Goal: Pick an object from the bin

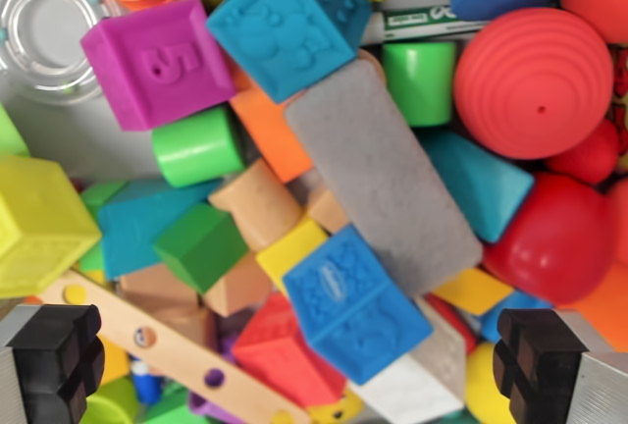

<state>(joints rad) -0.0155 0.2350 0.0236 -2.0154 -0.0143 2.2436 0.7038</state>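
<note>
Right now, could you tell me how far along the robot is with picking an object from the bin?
Nothing looks picked yet. The gripper is open, with its two black fingertips spread wide at the bottom corners of the wrist view and nothing between them. In hand: it hovers over the pile, the blue cube lying roughly between the fingers. Left: descend, close on one object, such as that cube or the grey block, and lift it out.

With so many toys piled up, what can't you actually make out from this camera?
- Bin: no wall and little floor shows in the wrist view; toys cover most of it.
- Marker: mostly under the blue blocks, label unreadable.
- Clear ring: cut by the left edge.
- Pincer: only the two black pads show at the bottom corners.
</note>
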